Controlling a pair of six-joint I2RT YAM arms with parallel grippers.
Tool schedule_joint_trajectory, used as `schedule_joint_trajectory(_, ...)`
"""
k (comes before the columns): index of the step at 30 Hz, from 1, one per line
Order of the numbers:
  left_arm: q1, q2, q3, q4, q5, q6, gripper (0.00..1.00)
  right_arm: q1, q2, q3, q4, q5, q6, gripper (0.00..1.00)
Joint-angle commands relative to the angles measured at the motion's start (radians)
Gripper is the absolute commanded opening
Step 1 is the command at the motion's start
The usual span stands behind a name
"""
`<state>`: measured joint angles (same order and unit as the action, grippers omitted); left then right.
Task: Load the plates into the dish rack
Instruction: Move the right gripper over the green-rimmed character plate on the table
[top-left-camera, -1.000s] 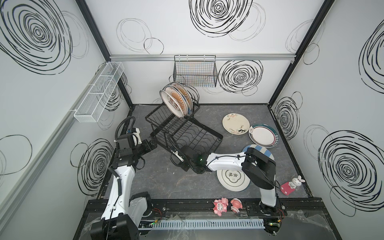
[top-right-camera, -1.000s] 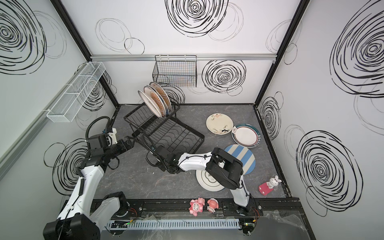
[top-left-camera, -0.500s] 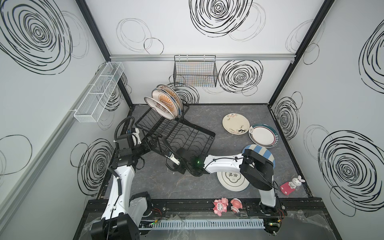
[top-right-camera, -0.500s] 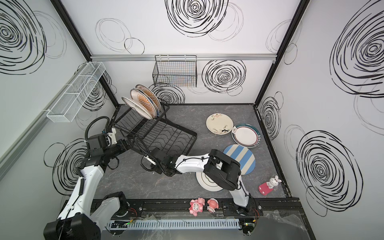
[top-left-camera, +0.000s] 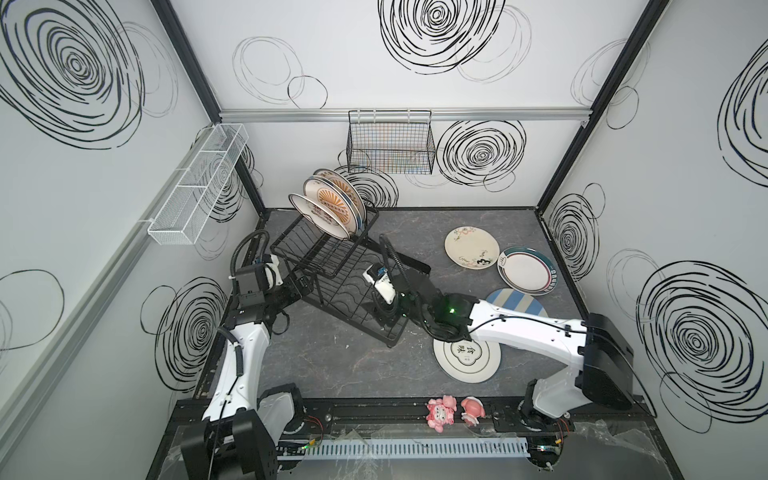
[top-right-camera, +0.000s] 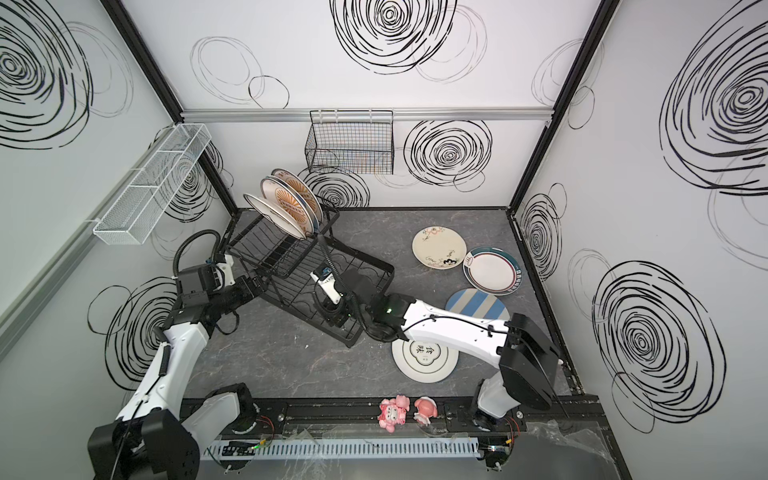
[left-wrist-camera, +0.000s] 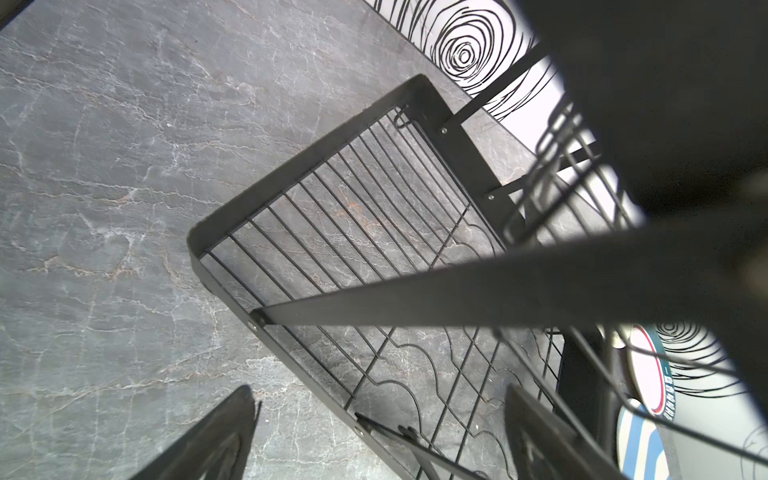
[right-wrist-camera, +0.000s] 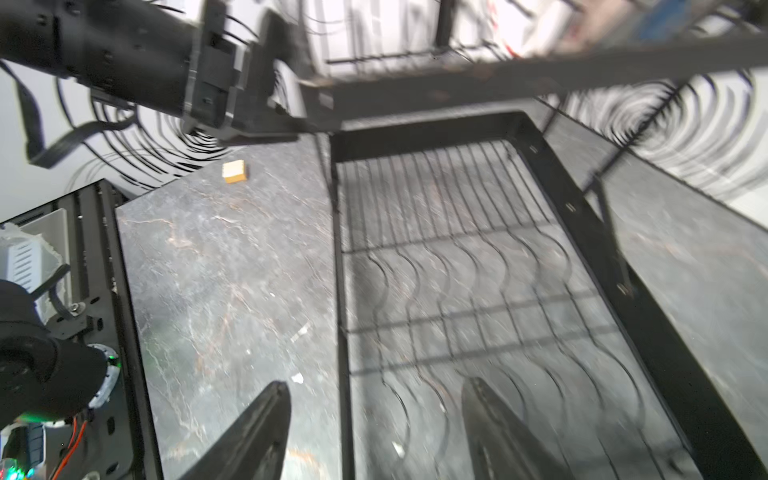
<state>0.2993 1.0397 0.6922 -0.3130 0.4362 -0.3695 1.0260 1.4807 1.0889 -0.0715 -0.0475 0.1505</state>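
Marble tabletop (top-left-camera: 332, 365): dish rack (top-left-camera: 320, 259) part loaded. Left gripper (left-wrist-camera: 378, 390), right gripper (right-wrist-camera: 374, 384): jaws apart, empty. Next likely: grasp lettered white plate (top-left-camera: 467, 361).

Lwr tray (right-wrist-camera: 557, 174) free; upr basket (top-left-camera: 320, 249) overhead

Bright, even light; right wrist view motion-blurred.

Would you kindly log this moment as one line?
right claw: open over dish rack rim | racked plates: standing | loose plates: four on table
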Motion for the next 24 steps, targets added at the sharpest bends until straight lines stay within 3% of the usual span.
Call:
schedule_joint_trajectory(1, 0.008, 0.029, 0.072, 0.092, 0.008, -0.010, 0.96, -0.070, -0.092, -0.104, -0.172, 0.004, 0.117, 0.72)
schedule_joint_trajectory(6, 0.004, 0.065, 0.118, 0.095, -0.019, -0.009, 0.96, -0.144, -0.270, -0.248, -0.277, 0.081, 0.211, 0.77)
schedule_joint_trajectory(14, -0.038, 0.134, 0.191, 0.081, -0.061, -0.007, 0.96, -0.331, -0.442, -0.442, -0.345, -0.057, 0.347, 0.81)
schedule_joint_trajectory(24, -0.078, -0.094, 0.076, -0.043, -0.115, -0.016, 0.96, -0.381, -0.407, -0.598, -0.175, -0.210, 0.378, 0.81)
